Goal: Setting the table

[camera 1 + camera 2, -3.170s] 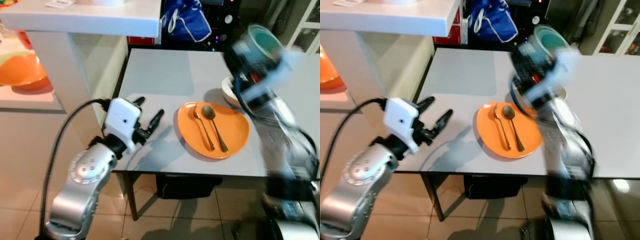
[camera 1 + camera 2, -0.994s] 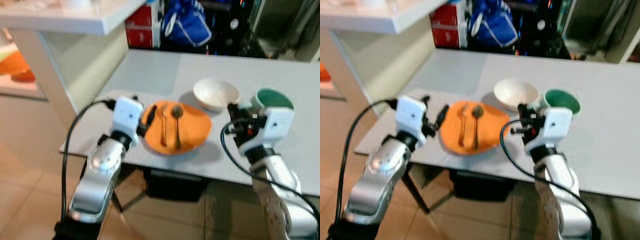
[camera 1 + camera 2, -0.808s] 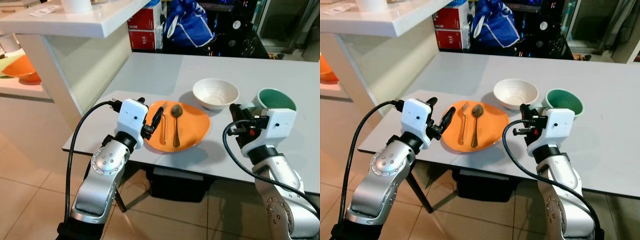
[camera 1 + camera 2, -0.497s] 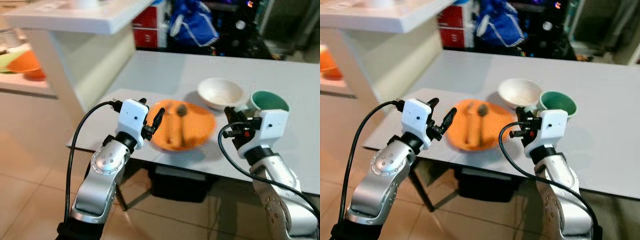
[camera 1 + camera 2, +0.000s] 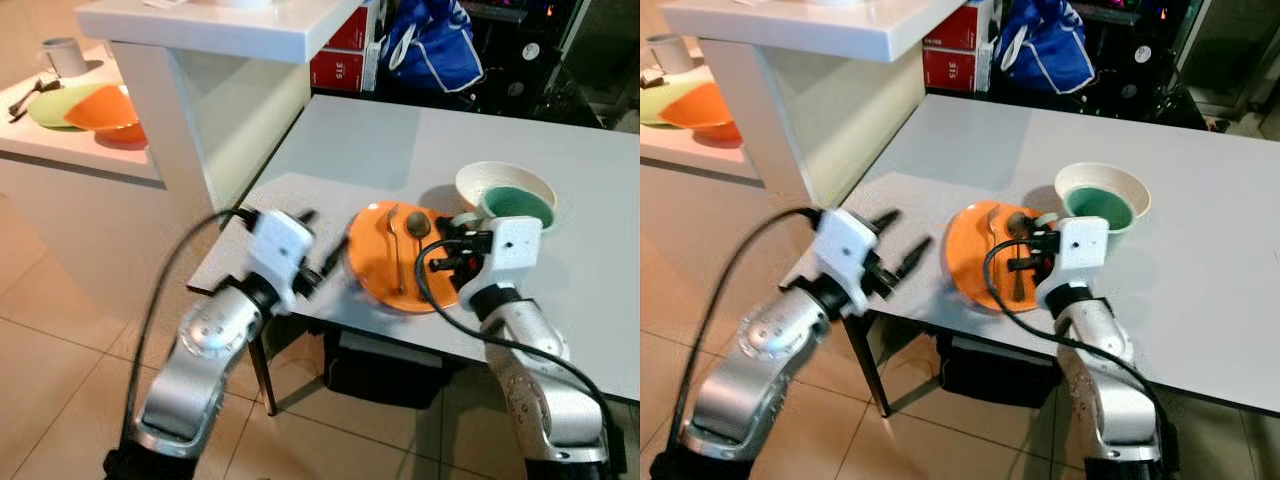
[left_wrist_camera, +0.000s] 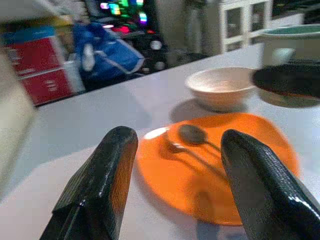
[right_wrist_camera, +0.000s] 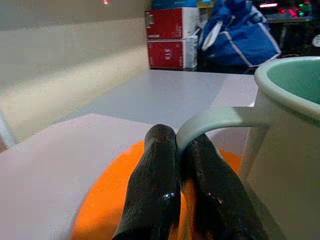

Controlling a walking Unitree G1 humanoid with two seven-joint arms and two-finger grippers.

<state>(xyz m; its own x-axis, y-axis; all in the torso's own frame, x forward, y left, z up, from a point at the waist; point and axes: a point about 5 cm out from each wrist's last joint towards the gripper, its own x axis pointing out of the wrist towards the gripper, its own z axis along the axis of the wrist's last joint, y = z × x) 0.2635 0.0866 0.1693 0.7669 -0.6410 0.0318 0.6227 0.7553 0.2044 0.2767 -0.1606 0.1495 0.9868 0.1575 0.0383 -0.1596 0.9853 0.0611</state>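
Note:
An orange plate [image 5: 385, 262] lies near the front edge of the grey table [image 5: 350, 150], with a fork [image 5: 394, 245] and a spoon [image 5: 418, 225] on it. A white bowl [image 6: 220, 87] stands behind the plate. My right gripper [image 5: 443, 255] hovers over the plate's right side, shut on the handle [image 7: 215, 120] of a pale green mug [image 5: 515, 205] that lines up in front of the bowl. My left gripper [image 5: 322, 245] stands open just left of the plate, holding nothing.
A white counter [image 5: 220, 15] rises at the left, and its lower shelf holds orange and green plates [image 5: 105, 105] and a white cup [image 5: 62, 55]. A blue bag [image 5: 430, 50] and red boxes [image 5: 340, 70] sit behind the table. Tiled floor lies below.
The camera has shifted and now looks from further right. My right gripper has carried the mug leftward, over the plate's right side. The left gripper stays open beside the plate.

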